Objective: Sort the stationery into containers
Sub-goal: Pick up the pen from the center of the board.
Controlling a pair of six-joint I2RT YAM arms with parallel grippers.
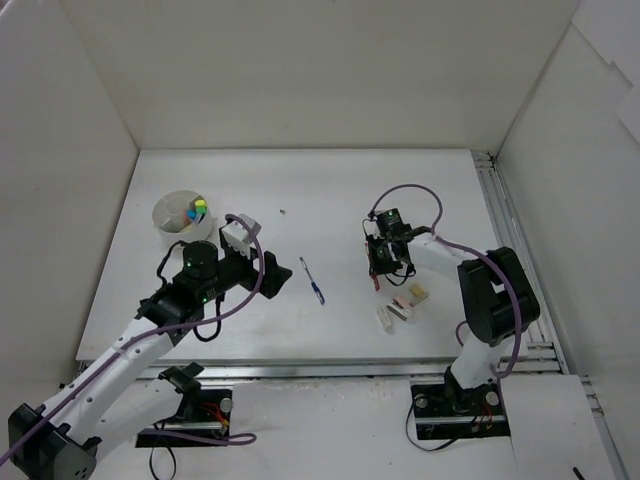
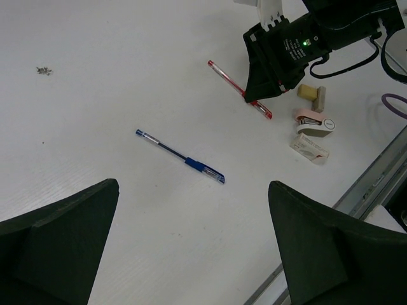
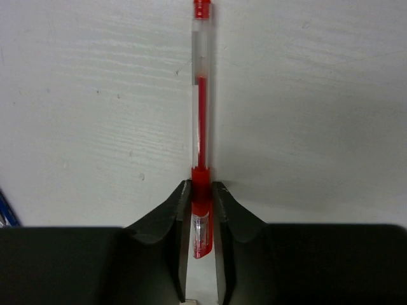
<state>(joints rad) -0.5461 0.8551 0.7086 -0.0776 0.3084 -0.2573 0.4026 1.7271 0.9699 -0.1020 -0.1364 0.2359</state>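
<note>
**Grip taken on the red pen, with the tub far across the table**

Jaws of the right gripper [image 3: 201, 190] are pressed together on the red pen [image 3: 201, 127], pinching it at the coloured collar near its clip end. Most of the clear barrel sticks out beyond them. The pen looks to lie flat on the table [image 1: 300, 190], so this is likely the moment just before a lift. Held so near one end, the long free part may droop or swing once it is raised.

The white tub [image 1: 165, 215] stands at the far left, well apart from this grip, with highlighters [image 1: 196, 208] already in one compartment. Carrying the pen there means crossing the middle of the table, where the left gripper [image 2: 193, 185] hangs with its jaws wide apart and nothing between them. It is to the left of the blue pen [image 2: 181, 157], which lies loose between the two arms. That arm sits on the straight line to the tub and could get in the way.

Eraser blocks [image 2: 311, 130] are clustered just to the near right of the right gripper, close enough for a careless lift to nudge them. A few specks [image 2: 43, 70] lie toward the far side.
</note>
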